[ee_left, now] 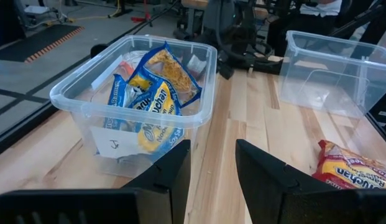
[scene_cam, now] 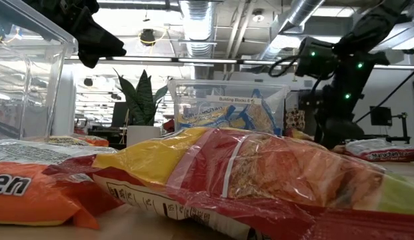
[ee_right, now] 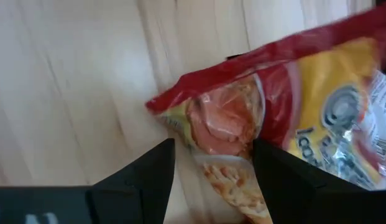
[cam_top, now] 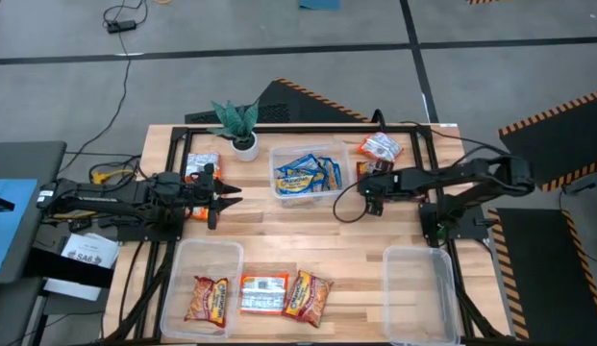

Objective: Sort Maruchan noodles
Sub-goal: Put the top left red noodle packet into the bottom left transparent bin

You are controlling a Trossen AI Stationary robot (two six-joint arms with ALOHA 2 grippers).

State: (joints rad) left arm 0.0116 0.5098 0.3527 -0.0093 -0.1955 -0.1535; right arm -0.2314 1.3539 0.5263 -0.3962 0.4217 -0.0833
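My right gripper (cam_top: 371, 192) (ee_right: 212, 167) is open and points down over a red-and-yellow noodle packet (cam_top: 363, 171) (ee_right: 273, 106) lying flat on the table; the packet's sealed end shows between the fingers. Another red packet (cam_top: 381, 146) lies beyond it. My left gripper (cam_top: 224, 197) (ee_left: 212, 168) is open, held level, and faces the middle tub (cam_top: 332, 192) (ee_left: 68, 96) of blue-and-yellow packets (ee_left: 152, 93). An orange packet (cam_top: 202, 165) lies by the left arm. Three packets (cam_top: 264, 294) (scene_cam: 247, 173) lie at the near edge, one of them (cam_top: 209, 298) inside the left near tub (cam_top: 183, 259). My right gripper comes from above with its fingers (ee_right: 149, 177) on either side of the packet's sealed end (ee_right: 180, 102), which lies on the table. I cannot tell whether the fingers touch it.
A clear tub (cam_top: 420, 284) (ee_left: 329, 68) with nothing in it stands at the near right. A potted plant (cam_top: 238, 125) stands at the far edge, left of the middle tub. A cable loops in the air by the right gripper (cam_top: 348, 207). Bare wood (cam_top: 298, 231) lies between the arms.
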